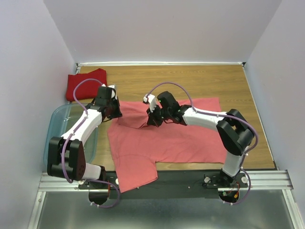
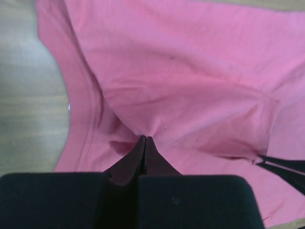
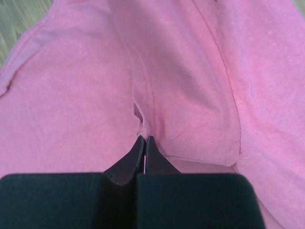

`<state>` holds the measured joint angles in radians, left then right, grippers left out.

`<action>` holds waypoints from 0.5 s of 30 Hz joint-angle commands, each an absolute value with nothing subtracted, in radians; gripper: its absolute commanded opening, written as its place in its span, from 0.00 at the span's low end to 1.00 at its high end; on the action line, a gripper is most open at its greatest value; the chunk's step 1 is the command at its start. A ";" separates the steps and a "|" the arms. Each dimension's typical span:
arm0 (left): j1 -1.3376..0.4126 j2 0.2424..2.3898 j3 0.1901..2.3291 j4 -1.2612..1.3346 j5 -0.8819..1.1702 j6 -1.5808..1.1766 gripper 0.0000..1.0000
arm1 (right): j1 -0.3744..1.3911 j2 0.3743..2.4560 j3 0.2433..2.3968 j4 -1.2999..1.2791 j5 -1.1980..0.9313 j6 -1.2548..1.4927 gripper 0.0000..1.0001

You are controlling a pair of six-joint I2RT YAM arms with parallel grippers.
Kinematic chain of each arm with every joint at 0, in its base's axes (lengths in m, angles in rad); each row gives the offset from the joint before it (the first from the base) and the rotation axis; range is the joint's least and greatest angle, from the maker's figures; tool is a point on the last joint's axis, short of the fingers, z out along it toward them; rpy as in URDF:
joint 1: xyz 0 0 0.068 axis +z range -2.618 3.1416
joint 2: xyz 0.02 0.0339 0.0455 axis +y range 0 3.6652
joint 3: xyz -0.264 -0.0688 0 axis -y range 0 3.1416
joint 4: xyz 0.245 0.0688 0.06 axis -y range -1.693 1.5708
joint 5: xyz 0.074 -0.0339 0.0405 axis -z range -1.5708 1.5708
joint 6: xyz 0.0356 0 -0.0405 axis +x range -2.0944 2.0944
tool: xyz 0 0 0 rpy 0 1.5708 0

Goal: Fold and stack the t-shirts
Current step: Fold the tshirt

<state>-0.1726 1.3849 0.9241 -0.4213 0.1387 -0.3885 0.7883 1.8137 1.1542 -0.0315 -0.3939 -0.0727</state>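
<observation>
The salmon-pink t-shirt [image 1: 162,138] lies spread across the middle of the wooden table, one sleeve hanging over the near edge. My left gripper [image 1: 114,113] is shut on a pinch of its cloth at the far left corner; the left wrist view shows the pink shirt [image 2: 190,71] bunched at my left gripper's [image 2: 145,139] tips. My right gripper [image 1: 152,119] is shut on a fold of the pink shirt [image 3: 190,71] near its top middle, the right gripper's [image 3: 145,139] jaws pressed together. The deep red t-shirt [image 1: 86,83] lies folded at the far left corner.
A clear bluish plastic bin [image 1: 58,129] stands at the left edge beside my left arm. White walls enclose the table [image 1: 190,78] on three sides. A metal rail [image 1: 267,179] runs along the near edge.
</observation>
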 commanded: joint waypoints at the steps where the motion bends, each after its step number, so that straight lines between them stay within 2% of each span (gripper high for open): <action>1: -0.176 1.342 0.890 -0.462 0.124 -0.413 0.00 | 0.793 1.870 1.147 -0.041 -0.426 -0.097 0.00; 11: -0.176 1.361 0.845 -0.459 0.041 -0.410 0.00 | 0.793 1.858 1.138 -0.049 -0.446 -0.130 0.01; 15: -0.175 1.408 0.891 -0.471 0.018 -0.402 0.00 | 0.792 1.824 1.134 -0.063 -0.485 -0.141 0.00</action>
<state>-0.1726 1.3739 0.8600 -0.4545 0.0757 -0.4061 0.7883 1.8759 1.1530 -0.0479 -0.4252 -0.1120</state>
